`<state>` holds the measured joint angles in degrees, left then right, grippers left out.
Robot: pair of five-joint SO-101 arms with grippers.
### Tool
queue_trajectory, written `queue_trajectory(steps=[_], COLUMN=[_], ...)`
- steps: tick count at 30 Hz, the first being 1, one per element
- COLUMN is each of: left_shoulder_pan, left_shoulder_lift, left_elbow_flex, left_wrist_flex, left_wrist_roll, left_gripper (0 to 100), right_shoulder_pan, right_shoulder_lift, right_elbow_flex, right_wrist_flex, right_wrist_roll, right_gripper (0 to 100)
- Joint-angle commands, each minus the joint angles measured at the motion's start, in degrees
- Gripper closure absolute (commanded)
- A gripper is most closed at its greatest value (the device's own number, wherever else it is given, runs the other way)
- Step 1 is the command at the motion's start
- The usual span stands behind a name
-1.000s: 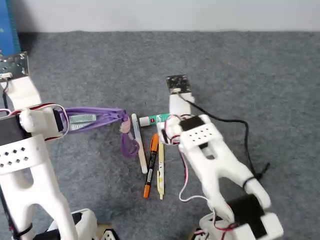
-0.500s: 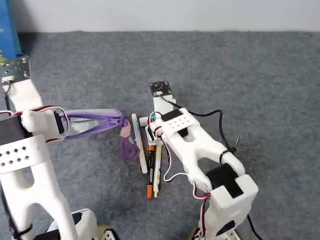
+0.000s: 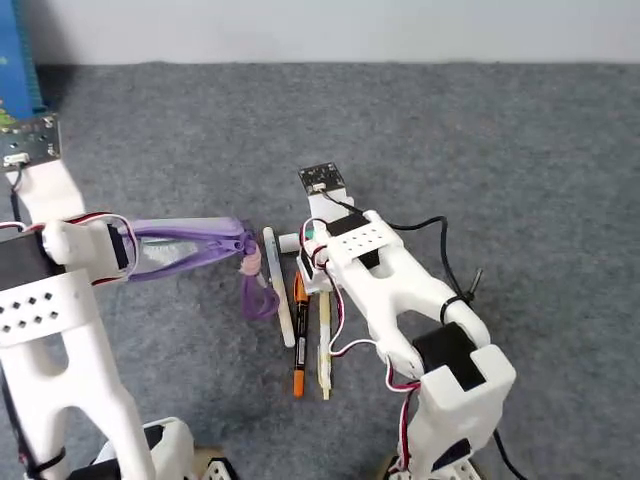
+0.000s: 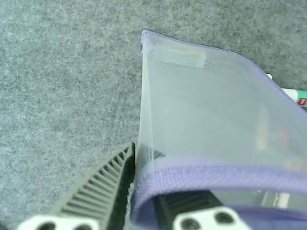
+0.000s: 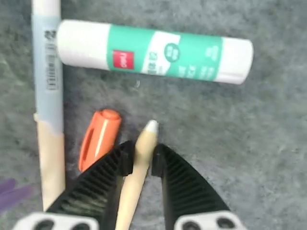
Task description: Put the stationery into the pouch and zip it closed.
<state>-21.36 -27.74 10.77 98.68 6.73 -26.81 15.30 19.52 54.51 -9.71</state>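
My left gripper (image 3: 128, 246) is shut on the edge of the purple mesh pouch (image 3: 190, 241), holding it off the carpet with its mouth toward the pens. In the left wrist view the pouch (image 4: 206, 110) hangs between the fingers (image 4: 96, 201). My right gripper (image 5: 142, 155) is shut on the tip end of the cream pen (image 5: 140, 158), which lies on the carpet (image 3: 324, 350). Next to it lie an orange pen (image 3: 299, 345) and a white and blue pen (image 3: 279, 285). A green and white glue stick (image 5: 153, 51) lies crosswise just beyond the pen tips.
The pouch's purple strap loop (image 3: 258, 292) hangs down beside the white and blue pen. Grey carpet (image 3: 520, 150) covers the table. A blue object (image 3: 15, 60) stands at the far left edge.
The right arm has swung left and come down over the pens, its gripper now on the cream pen. That pen has shifted slightly. The left arm and pouch have stayed put.
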Motion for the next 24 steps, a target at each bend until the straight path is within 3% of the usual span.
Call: queue_trajectory(steps=[1,11,24], left_shoulder_pan=[-0.3,-0.3,-0.3], left_shoulder_lift=[-0.5,-0.5,-0.5], left_elbow_flex=[-0.2,-0.2,-0.2], left_wrist_flex=[-1.6,-1.6,-1.4], left_wrist_roll=[-0.8,-0.8,-0.8], left_gripper=[99,99,99], right_shoulder_pan=[0.7,3.1,1.5], right_shoulder_lift=[0.5,-20.9,-51.5], right_elbow_flex=[-0.2,2.0,5.6], right_wrist_flex=[1.9,9.5,9.4], right_wrist_roll=[0.7,0.7,3.0], right_gripper=[98.9,99.1,99.1])
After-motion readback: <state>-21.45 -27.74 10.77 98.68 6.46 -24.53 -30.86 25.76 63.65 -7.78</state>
